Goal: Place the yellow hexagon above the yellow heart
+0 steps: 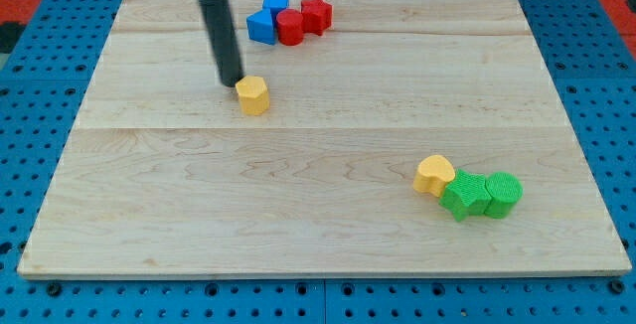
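The yellow hexagon (pixel 253 95) lies on the wooden board (pixel 318 225), left of centre in the upper half. My tip (pixel 232 84) stands just to its upper left, touching or nearly touching it. The yellow heart (pixel 434 175) lies at the lower right, far from the hexagon, touching a green block on its right.
Two green blocks, a star-like one (pixel 464 197) and a round one (pixel 503 194), sit right of the heart. At the view's top, two blue blocks (pixel 265 20), a red cylinder (pixel 290 27) and a red star (pixel 316 14) cluster together.
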You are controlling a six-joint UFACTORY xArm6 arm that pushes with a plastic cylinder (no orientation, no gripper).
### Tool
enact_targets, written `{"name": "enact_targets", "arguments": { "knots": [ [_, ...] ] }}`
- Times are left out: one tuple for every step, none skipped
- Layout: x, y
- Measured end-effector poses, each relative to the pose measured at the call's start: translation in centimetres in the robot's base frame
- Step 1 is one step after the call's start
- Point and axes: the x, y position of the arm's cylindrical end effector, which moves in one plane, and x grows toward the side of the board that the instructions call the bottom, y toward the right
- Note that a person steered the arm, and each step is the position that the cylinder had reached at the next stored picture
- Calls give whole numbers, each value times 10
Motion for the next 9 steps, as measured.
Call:
{"name": "enact_targets", "arguments": {
  "knots": [
    [19, 25],
    [22, 11],
    [42, -37],
    [49, 22],
    [46, 76],
    [58, 113],
    [39, 123],
    [48, 166],
    [71, 195]
  ]
}}
